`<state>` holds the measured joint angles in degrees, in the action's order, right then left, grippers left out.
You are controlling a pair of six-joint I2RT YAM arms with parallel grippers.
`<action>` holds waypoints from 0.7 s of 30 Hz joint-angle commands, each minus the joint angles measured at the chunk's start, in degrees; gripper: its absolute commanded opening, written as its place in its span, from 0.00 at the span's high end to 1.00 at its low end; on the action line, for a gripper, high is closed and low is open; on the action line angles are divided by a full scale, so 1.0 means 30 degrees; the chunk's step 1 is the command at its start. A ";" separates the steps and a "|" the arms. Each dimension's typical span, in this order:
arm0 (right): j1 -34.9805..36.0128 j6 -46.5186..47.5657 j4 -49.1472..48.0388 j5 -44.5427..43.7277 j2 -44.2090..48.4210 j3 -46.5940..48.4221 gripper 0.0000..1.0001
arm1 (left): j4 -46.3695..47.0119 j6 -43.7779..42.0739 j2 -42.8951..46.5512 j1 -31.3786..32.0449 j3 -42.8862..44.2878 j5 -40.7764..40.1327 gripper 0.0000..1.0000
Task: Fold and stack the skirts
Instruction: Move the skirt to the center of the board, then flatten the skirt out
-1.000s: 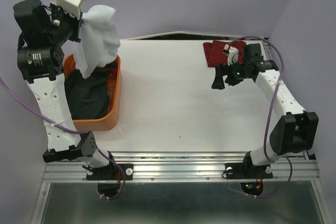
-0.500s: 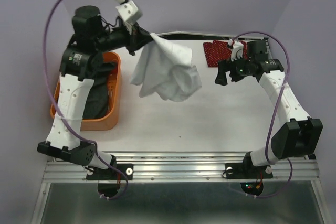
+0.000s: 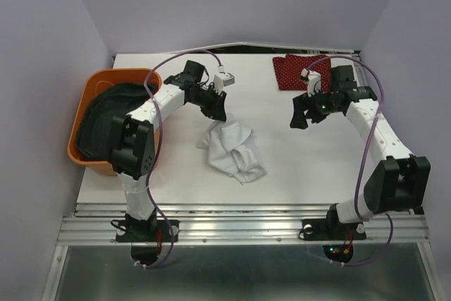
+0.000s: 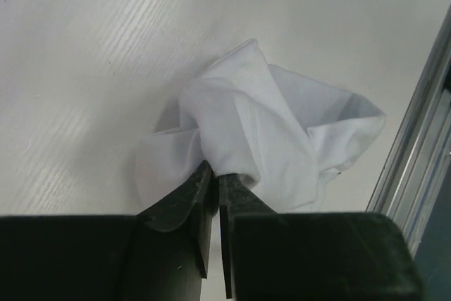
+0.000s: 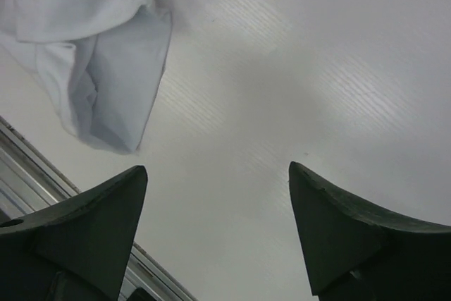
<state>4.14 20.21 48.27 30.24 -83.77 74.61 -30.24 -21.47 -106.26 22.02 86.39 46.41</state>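
Observation:
The white skirt point(image 3: 232, 151) lies crumpled on the table's middle, and also shows in the left wrist view point(image 4: 275, 132) and the right wrist view point(image 5: 91, 54). My left gripper point(image 3: 220, 112) is shut on its upper edge; its fingertips point(image 4: 204, 174) pinch the cloth. The red dotted skirt point(image 3: 292, 70) lies folded at the back right. The dark grey skirt point(image 3: 109, 114) sits in the orange basket point(image 3: 88, 156). My right gripper point(image 3: 299, 118) hangs open and empty above bare table, right of the white skirt and in front of the red one.
The orange basket stands at the left edge of the table. A metal rail point(image 3: 239, 213) runs along the near edge. Purple cables loop over both arms.
My left arm has swung the white skirt from above the basket over to the table's middle and lowered it onto the surface. The right gripper has barely moved.

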 commanded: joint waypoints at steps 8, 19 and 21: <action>0.0580 -0.2514 -0.2667 0.5236 0.0499 -0.4534 0.37 | -0.0698 -0.2502 0.2221 -0.0925 0.3079 -0.3013 0.42; 0.1490 -0.4155 -0.4136 0.7936 -0.0201 -0.6821 0.39 | 0.0519 -0.9946 0.7317 0.3612 -0.4231 -0.7381 0.40; 0.1490 -0.4215 -0.4137 0.8231 -0.0349 -0.6998 0.39 | 0.1375 -1.1586 0.7819 0.4579 -0.5616 -0.8637 0.39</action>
<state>8.67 9.45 38.63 50.61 -84.07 54.68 -30.04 -44.93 -84.42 32.14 77.47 28.27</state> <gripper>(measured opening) 0.616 0.604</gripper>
